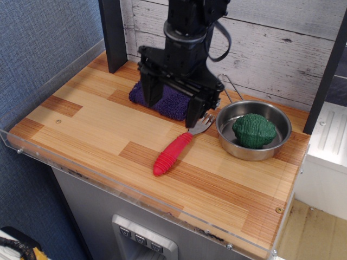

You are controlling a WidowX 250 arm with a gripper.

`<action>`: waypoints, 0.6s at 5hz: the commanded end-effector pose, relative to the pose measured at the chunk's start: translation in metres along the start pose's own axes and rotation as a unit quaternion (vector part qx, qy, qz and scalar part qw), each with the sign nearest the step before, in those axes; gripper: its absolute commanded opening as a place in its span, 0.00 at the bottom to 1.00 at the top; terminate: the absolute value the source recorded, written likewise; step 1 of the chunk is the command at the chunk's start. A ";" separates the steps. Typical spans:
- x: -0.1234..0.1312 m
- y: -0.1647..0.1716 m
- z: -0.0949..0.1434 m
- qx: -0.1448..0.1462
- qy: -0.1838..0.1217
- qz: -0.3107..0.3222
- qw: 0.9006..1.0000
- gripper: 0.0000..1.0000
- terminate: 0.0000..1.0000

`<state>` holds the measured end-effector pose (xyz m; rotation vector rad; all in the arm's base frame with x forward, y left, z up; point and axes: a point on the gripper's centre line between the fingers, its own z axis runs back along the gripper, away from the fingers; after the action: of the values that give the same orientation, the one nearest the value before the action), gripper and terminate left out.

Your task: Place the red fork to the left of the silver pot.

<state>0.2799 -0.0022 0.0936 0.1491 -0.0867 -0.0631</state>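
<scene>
Arm cut off by top edge above the gripper [172,105]. Gripper body hides the middle of the purple cloth [169,102] and part of the silver pot [252,153] wire handle. Green toy vegetable [253,130] covers much of pot floor. Table [97,124] front right corner partly out of frame.

The fork [176,147] is laid just left of the pot [253,131]. A vegetable [254,130] is held in the pot. A cloth [167,100] is spread behind-left of it.
</scene>
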 end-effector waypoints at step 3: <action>0.006 -0.001 0.006 -0.038 -0.024 0.003 0.999 1.00 0.00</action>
<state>0.2849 -0.0033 0.0880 0.0715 -0.1025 -0.0704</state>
